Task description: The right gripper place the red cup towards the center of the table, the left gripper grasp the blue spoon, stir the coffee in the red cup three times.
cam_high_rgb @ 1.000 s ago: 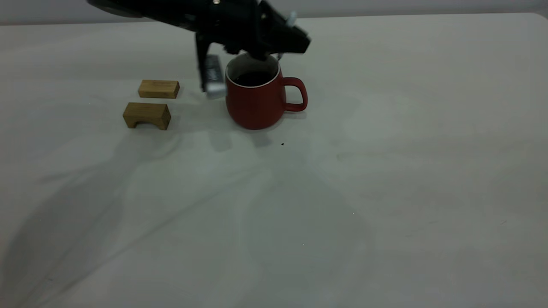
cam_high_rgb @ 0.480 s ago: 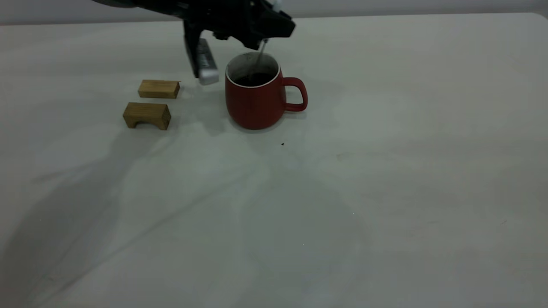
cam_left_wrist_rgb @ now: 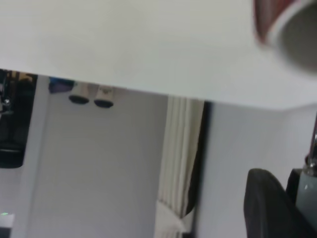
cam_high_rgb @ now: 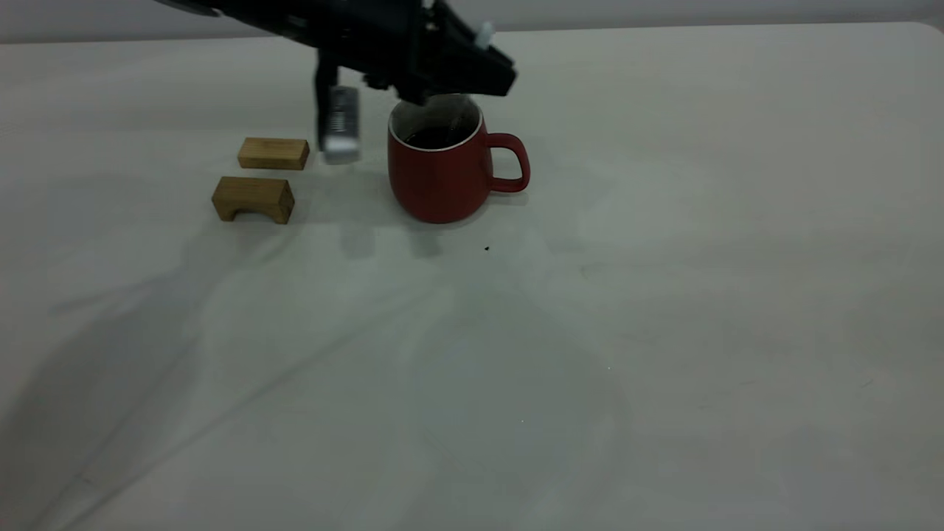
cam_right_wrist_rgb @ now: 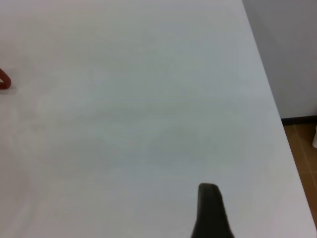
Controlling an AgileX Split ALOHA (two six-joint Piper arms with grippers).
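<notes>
The red cup (cam_high_rgb: pixel 442 177) stands on the table (cam_high_rgb: pixel 664 295), handle to the right, with dark coffee (cam_high_rgb: pixel 436 136) inside. My left gripper (cam_high_rgb: pixel 472 77) hovers just over the rim, shut on the blue spoon (cam_high_rgb: pixel 483 33). The spoon's pale handle tip sticks up above the gripper and its thin neck slants down into the cup. The left wrist view shows one dark finger (cam_left_wrist_rgb: pixel 270 208), the spoon handle (cam_left_wrist_rgb: pixel 308 196) beside it and the cup rim (cam_left_wrist_rgb: pixel 292 29). The right wrist view shows one finger (cam_right_wrist_rgb: pixel 210 210) of my right gripper over bare table, far from the cup handle (cam_right_wrist_rgb: pixel 4 79).
Two small wooden blocks (cam_high_rgb: pixel 273 153) (cam_high_rgb: pixel 253 198) lie left of the cup. The left arm's silvery boxy part (cam_high_rgb: pixel 341 125) hangs between them and the cup. A tiny black speck (cam_high_rgb: pixel 487 248) sits in front of the cup. The table edge (cam_right_wrist_rgb: pixel 270 99) runs beside the right arm.
The left gripper rose a little over the cup, then dropped back to the rim. Its silvery part swung left towards the blocks. The cup stayed put.
</notes>
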